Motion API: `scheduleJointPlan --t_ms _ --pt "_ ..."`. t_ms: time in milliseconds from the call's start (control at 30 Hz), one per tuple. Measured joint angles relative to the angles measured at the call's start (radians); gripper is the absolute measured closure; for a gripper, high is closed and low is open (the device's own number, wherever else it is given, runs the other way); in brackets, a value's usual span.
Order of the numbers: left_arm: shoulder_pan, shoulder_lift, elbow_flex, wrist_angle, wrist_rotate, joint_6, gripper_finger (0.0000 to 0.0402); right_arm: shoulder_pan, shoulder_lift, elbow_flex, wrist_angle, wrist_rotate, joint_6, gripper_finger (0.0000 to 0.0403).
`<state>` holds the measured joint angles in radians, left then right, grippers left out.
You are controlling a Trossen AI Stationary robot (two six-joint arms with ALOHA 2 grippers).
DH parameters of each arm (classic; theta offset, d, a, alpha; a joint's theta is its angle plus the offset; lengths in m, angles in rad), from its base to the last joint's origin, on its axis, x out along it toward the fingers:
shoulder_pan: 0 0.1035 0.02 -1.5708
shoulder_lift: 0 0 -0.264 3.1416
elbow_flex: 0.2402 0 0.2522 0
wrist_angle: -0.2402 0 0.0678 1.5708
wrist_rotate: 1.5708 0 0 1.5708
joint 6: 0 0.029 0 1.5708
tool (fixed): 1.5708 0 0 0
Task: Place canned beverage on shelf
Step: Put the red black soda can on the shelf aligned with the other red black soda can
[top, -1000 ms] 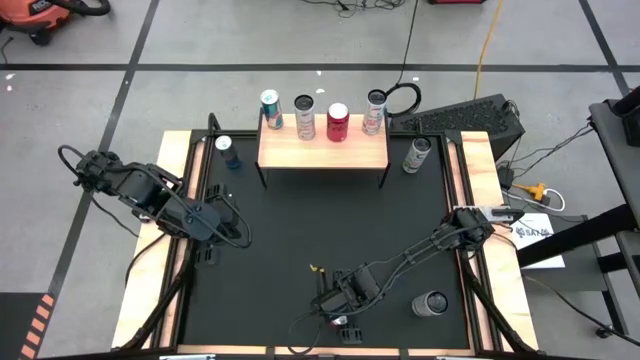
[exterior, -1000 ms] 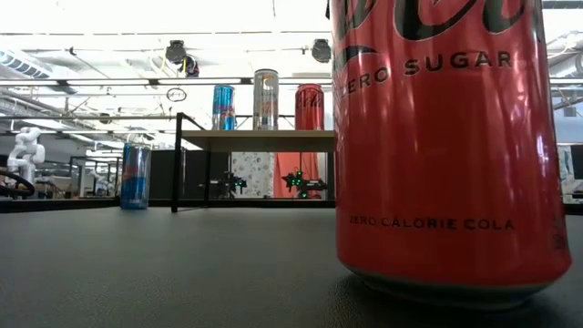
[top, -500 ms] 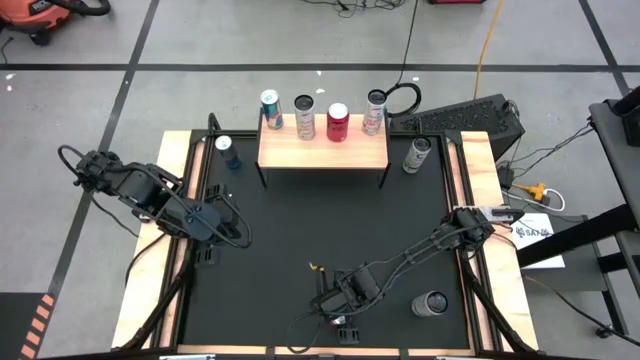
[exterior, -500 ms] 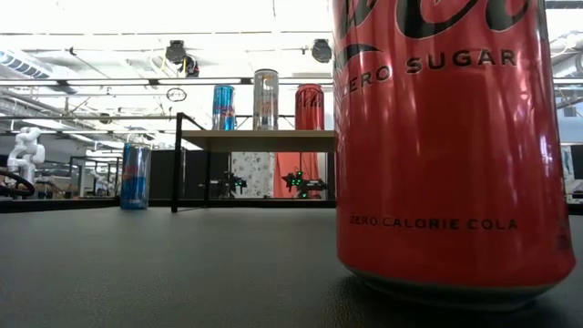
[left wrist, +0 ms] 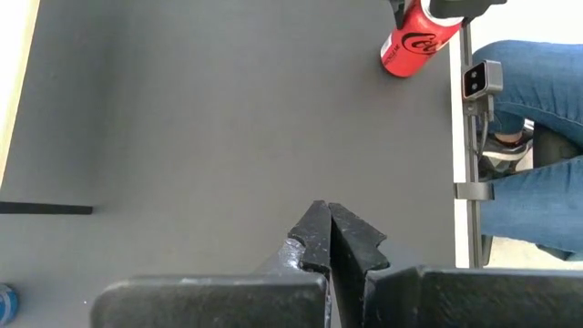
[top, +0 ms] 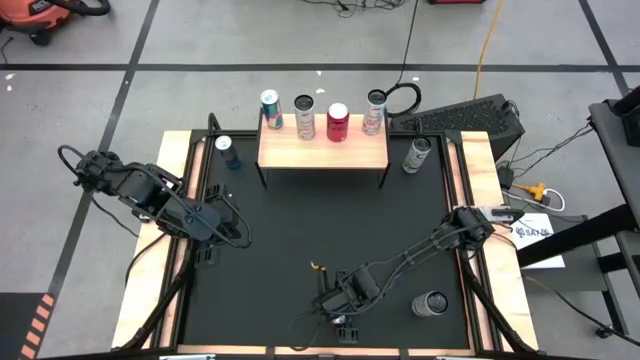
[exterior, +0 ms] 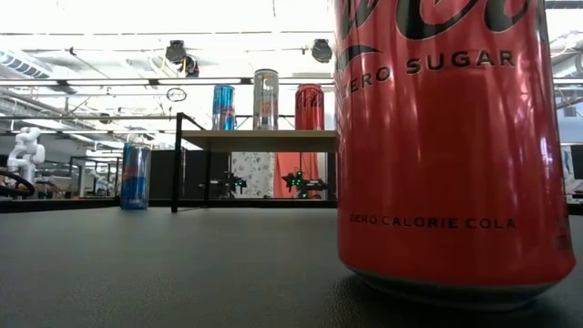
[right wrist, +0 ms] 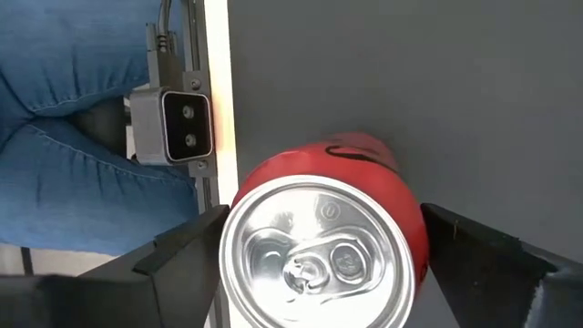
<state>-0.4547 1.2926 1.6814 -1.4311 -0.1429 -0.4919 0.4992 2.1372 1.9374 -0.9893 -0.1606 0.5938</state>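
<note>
My right end effector point(right wrist: 319, 246) straddles the red cola can point(right wrist: 323, 251) standing on the surface well in front of the shelf point(top: 323, 148), fingers spread wide on either side and not yet gripping, so I judge the next move is closing on it, then lifting toward the shelf.

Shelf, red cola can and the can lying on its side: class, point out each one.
Shelf point(top: 322, 152): high view, bare wooden top.
Red cola can point(right wrist: 319, 260): right wrist view, silver lid.
Tipped can point(top: 431, 304): high view, its end face.
</note>
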Motion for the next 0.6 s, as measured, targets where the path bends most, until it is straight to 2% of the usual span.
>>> scheduleJointPlan --t_ms 367,600 --pt "0.0 0.0 0.0 0.0 0.0 0.0 0.0402 0.0 0.002 -0.002 0.031 -0.026 0.0 0.007" --pt "0.0 0.0 0.0 0.0 0.0 0.0 0.0402 0.0 0.002 -0.002 0.03 -0.043 0.007 0.0099"
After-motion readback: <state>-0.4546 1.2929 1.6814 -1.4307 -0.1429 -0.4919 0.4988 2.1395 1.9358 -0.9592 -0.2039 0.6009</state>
